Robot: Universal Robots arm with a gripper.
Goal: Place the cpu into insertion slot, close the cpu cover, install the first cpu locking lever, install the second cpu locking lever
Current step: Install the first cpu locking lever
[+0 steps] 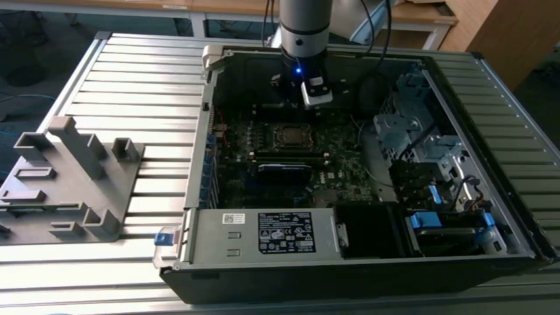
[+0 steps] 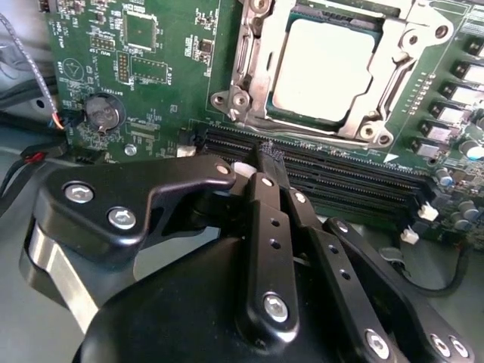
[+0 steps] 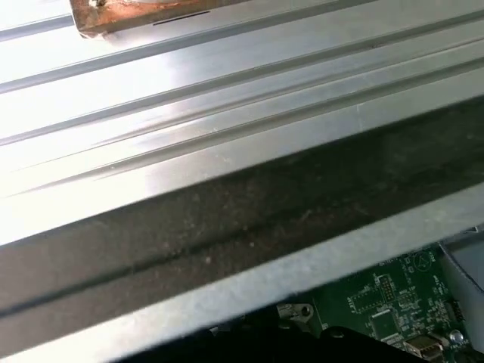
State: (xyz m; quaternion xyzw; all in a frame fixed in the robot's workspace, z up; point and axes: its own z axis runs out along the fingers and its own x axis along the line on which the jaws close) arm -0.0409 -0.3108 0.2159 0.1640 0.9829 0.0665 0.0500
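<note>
Since the cpu (image 2: 324, 69) already sits in the insertion slot (image 2: 249, 72) with the cpu cover (image 2: 378, 94) seemingly down around it, the gripper (image 2: 266, 160) hangs just beside the socket, fingers pinched together, empty.

You saw the cpu (image 2: 324, 69), its silver-grey top flat, seated in the insertion slot (image 1: 290, 136) near the motherboard's middle, with the silvery cpu cover (image 2: 257, 64) closed as a frame around it.
</note>
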